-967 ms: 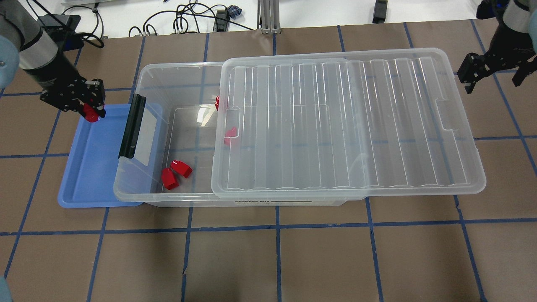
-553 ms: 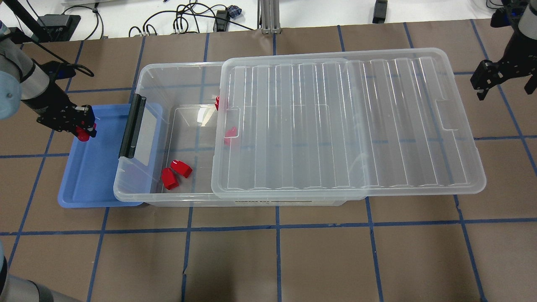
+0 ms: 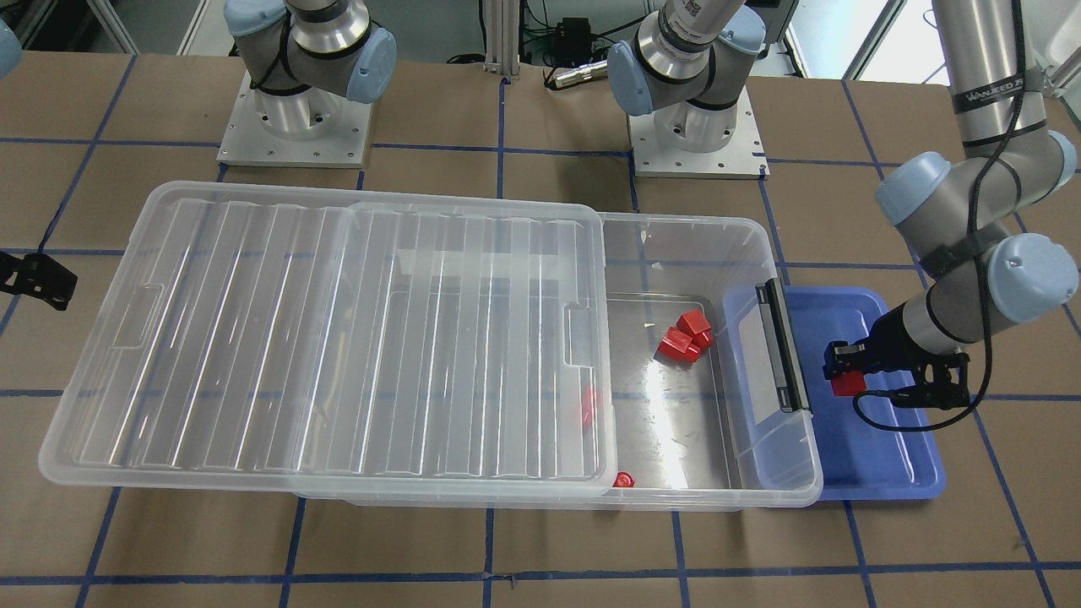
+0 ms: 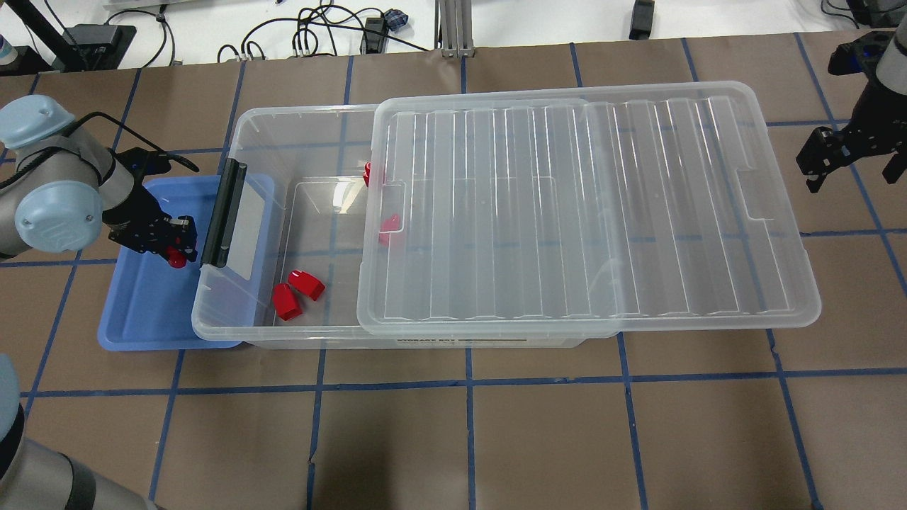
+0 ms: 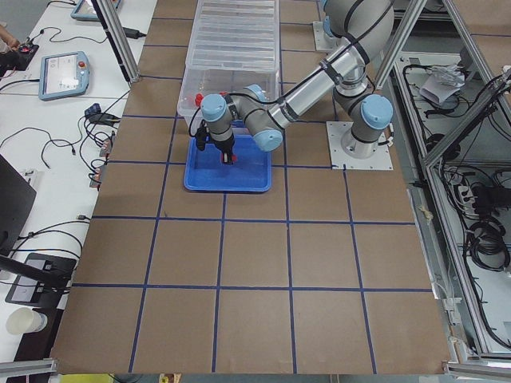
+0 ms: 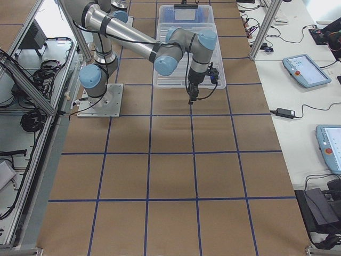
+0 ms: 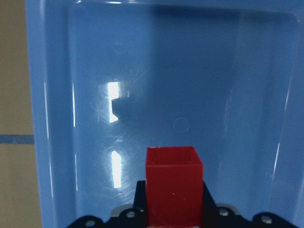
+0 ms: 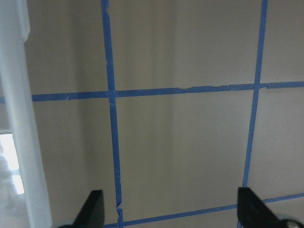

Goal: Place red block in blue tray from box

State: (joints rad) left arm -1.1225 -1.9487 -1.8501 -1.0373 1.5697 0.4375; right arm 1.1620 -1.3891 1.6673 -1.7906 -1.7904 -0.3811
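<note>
Though label (image 4: pixel 460 341) illegible, red block (image 7: pixel 174 185) in left gripper (image 4: pixel 174 252) over blue tray (image 4: pixel 142 312)

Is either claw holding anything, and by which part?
The left gripper pinches a red block by one end, above the blue tray. The right gripper is open, empty.

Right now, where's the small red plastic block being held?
The red block is in the left gripper, over the shallow blue plastic tray at the overhead view's left, beside the black latch handle.
</note>
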